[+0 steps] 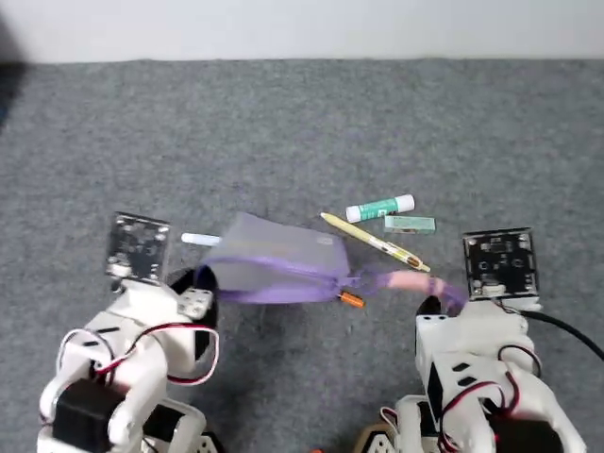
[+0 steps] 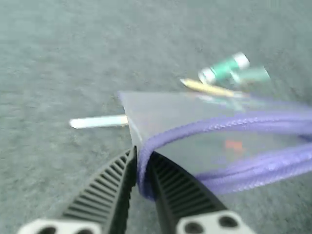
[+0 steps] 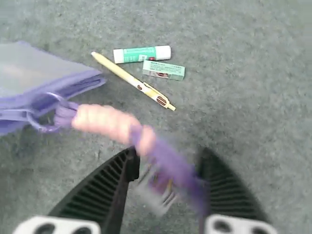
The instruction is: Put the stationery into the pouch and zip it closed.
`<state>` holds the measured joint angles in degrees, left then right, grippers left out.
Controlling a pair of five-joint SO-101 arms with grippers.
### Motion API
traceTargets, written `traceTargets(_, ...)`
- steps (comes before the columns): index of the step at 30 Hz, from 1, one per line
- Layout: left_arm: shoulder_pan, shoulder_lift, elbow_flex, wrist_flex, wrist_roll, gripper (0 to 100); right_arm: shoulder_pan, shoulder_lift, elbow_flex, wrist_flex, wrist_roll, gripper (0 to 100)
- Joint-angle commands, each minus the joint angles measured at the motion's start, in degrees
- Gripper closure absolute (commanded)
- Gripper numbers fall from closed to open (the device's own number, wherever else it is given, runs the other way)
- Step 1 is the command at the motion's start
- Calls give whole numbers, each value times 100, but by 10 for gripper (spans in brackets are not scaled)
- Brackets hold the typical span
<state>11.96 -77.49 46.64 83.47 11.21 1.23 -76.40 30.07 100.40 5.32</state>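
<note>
R gripper [image 3: 168, 157] gaping, pouch [image 3: 39, 78] zip tassel [image 3: 107, 124] passing betw. jaws; pen [image 3: 131, 80], glue stick [image 3: 141, 53], eraser [image 3: 163, 69] lying nearby.

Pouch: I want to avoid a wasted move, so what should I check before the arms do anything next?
1. Left gripper clamped on the end of the pouch: ok.
2. Right gripper holding the zipper tassel: not ok; its jaws stand open with the tassel between them.
3. Stationery inside the pouch: not ok; glue stick, eraser, pen and white stick lie on the carpet.
4. Pouch mouth open enough for loading: cannot tell.
</note>
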Motion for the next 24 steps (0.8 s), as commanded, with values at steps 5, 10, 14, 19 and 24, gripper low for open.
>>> traceTargets(5,-1319,26,-330,-387,79,988,75,92,-62,154,-624,719)
traceTargets(10,-1741,35,-330,-316,70,988,75,136,26,119,-932,751)
traceTargets(14,-2171,35,-268,-334,70,988,57,637,114,-57,-1099,772)
traceTargets(19,-2716,35,-154,-308,70,988,-681,1824,88,-286,-1389,804)
traceTargets(24,-3121,35,-154,-237,-141,988,-1851,2668,88,-787,-1354,826)
